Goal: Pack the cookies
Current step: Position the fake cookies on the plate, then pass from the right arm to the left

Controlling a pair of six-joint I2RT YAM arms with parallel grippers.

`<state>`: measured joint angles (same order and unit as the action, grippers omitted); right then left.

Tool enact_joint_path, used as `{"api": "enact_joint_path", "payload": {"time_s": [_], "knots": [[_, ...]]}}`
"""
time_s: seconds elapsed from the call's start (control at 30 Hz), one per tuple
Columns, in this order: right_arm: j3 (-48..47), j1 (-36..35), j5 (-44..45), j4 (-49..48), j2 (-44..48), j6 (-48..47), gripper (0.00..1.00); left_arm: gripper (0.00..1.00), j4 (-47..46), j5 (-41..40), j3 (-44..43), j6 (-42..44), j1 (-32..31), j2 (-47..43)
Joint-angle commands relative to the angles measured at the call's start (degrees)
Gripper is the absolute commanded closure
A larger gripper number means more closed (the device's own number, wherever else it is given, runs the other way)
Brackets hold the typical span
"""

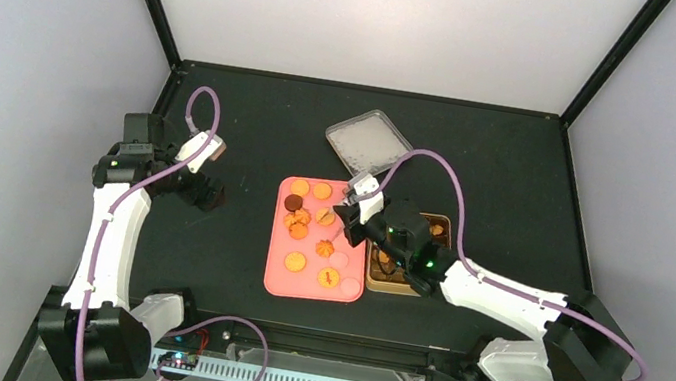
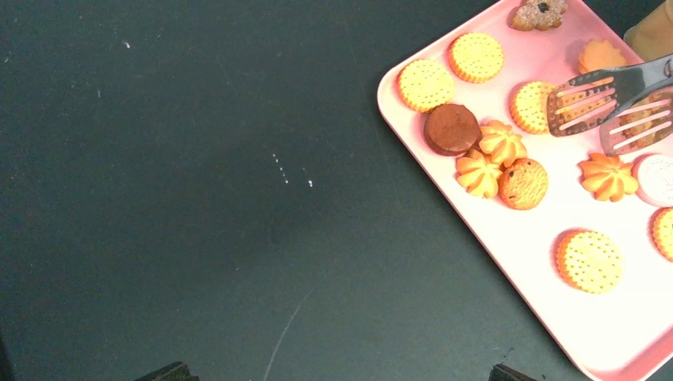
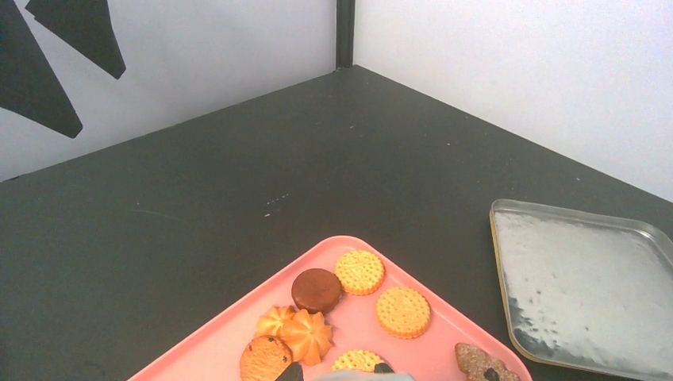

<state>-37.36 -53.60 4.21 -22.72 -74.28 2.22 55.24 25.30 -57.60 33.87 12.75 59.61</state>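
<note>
Roughly a dozen cookies [image 2: 524, 182], mostly golden, one dark brown, lying on pink tray [image 2: 508, 262] on black desk [image 2: 198, 198]. Left pincer [image 2: 340, 371] spread wide above desk beside tray. Right pincer [image 1: 350, 221] clamped on metal tongs [image 2: 611, 99], slotted tips over one cookie.

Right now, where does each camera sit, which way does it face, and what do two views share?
Top external: high behind the bases, looking down on the black table; left arm and right arm show, right gripper over the pink tray.
Left wrist: straight down at table, tray and tongs; only its own fingertips show, at the bottom edge.
Right wrist: low, facing across the tray toward the back-left corner, metal tray on its right; barely a sliver of itself shows.
Shared: both wrist views show the dark brown cookie.
</note>
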Motion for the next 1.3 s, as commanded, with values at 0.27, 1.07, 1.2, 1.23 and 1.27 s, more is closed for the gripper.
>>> {"api": "enact_joint_path", "payload": {"time_s": [0.27,1.07,1.2,1.23,1.27], "knots": [[-5.2,-0.4,-1.3,9.5,4.8,-8.4,0.88,0.01,0.4,16.8,0.6,2.2,-0.2,0.5],[-26.3,-1.5,-47.3,33.8,8.1,-16.4,0.92,0.01,21.4,46.6,-3.4,34.2,-18.2,4.2],[-27.1,-1.7,-49.5,33.2,7.6,-16.9,0.93,0.06,22.4,47.4,-2.8,34.3,-21.7,3.8],[-27.5,-1.8,-50.1,33.3,7.4,-17.1,0.93,0.08,22.5,47.4,-2.5,34.1,-22.5,3.7],[-28.1,-1.9,-50.6,33.5,7.0,-17.4,0.93,0.1,22.3,47.4,-2.2,33.9,-23.2,3.6]]}}
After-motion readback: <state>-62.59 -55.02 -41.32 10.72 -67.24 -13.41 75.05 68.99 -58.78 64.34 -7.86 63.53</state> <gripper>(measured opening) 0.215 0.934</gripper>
